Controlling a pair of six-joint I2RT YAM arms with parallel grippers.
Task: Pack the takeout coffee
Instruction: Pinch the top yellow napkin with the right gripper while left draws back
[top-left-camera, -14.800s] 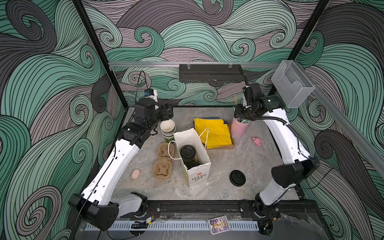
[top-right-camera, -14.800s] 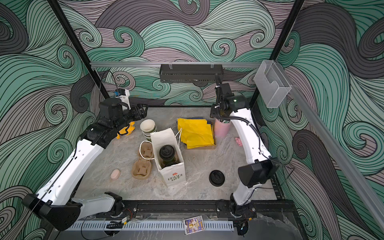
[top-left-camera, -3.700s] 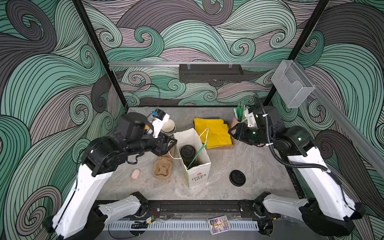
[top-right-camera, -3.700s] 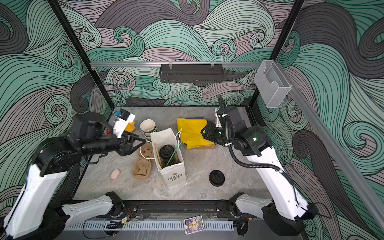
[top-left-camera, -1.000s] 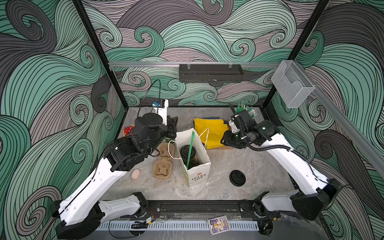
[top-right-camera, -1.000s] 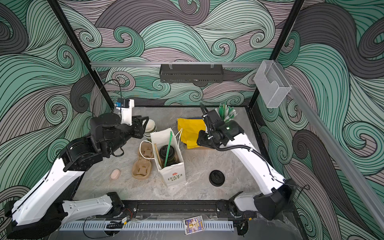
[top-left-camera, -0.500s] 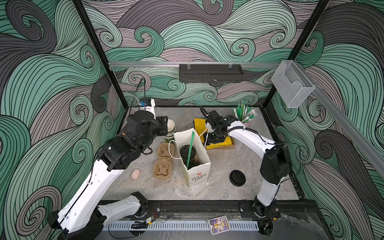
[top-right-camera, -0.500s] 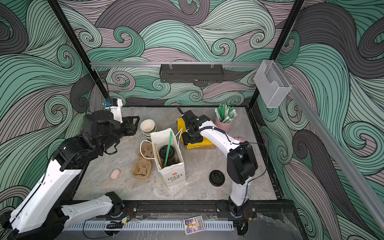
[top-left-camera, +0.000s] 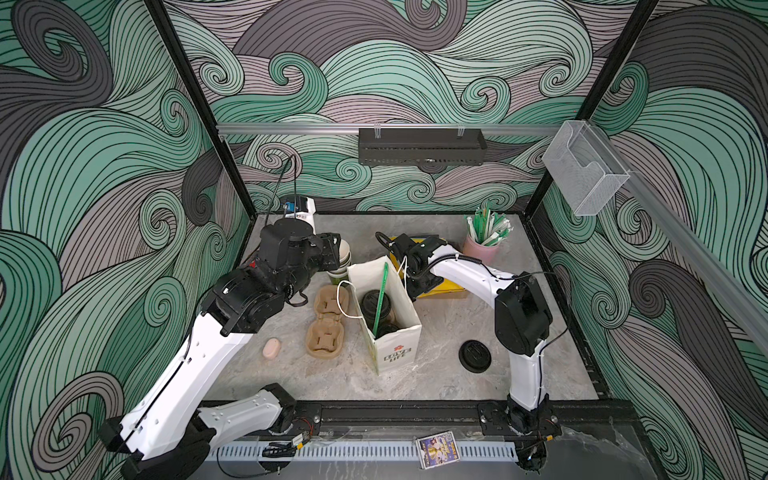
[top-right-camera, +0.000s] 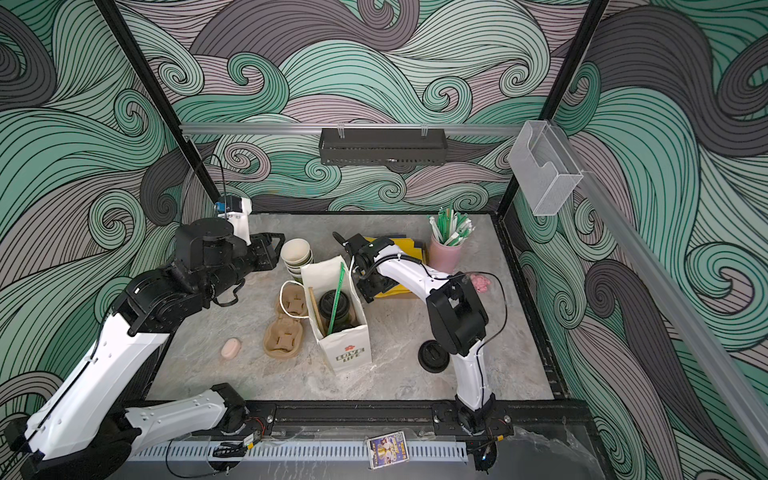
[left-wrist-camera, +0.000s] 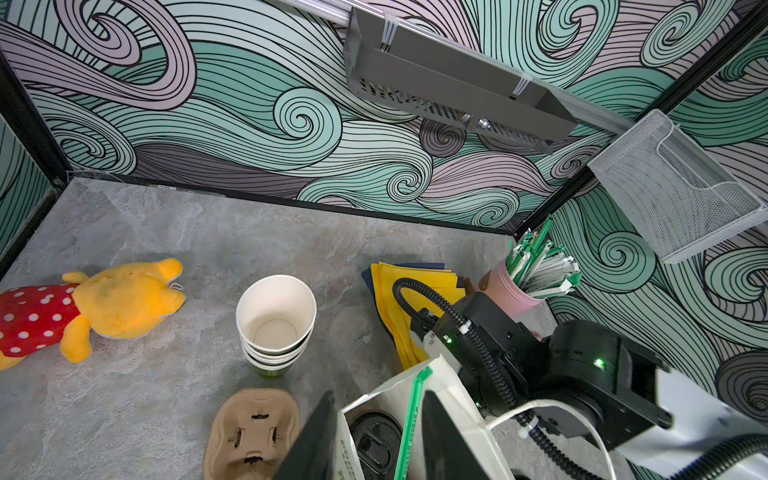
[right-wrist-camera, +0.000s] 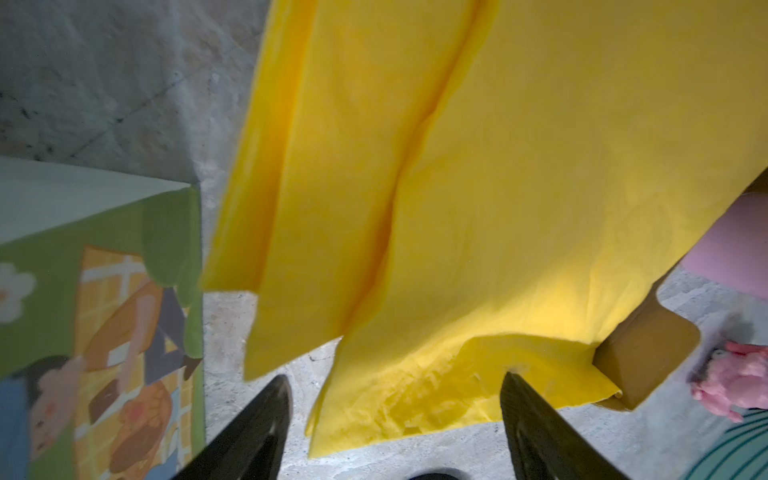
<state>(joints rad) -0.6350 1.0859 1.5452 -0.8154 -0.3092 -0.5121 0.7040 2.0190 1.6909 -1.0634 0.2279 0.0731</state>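
Observation:
A white paper bag (top-left-camera: 397, 332) stands open mid-table. Inside it I see a takeout coffee cup with a black sip lid (top-left-camera: 375, 304) (top-right-camera: 334, 305) (left-wrist-camera: 376, 440) and a green straw (top-left-camera: 380, 297) leaning on the bag's rim. A second black lid and a brown stick also show inside. My left gripper (top-right-camera: 276, 246) hovers behind the bag beside the stacked lidless cups (top-right-camera: 296, 253), open and empty. My right gripper (right-wrist-camera: 392, 419) hangs wide open low over the near edge of the yellow napkins (right-wrist-camera: 457, 187) (top-left-camera: 444, 286), right of the bag, holding nothing.
A brown two-cup carrier lies left of the bag. A loose black lid (top-left-camera: 475, 355) lies front right. A pink cup of straws (top-left-camera: 482, 247) stands at the back right. A plush bear (left-wrist-camera: 104, 303), a pink lump (top-left-camera: 271, 348) and a pink toy (top-right-camera: 480, 282) lie around.
My right gripper has swung left from the straw cup down to the yellow napkins beside the bag, and its jaws have widened. The left arm has shifted only slightly.

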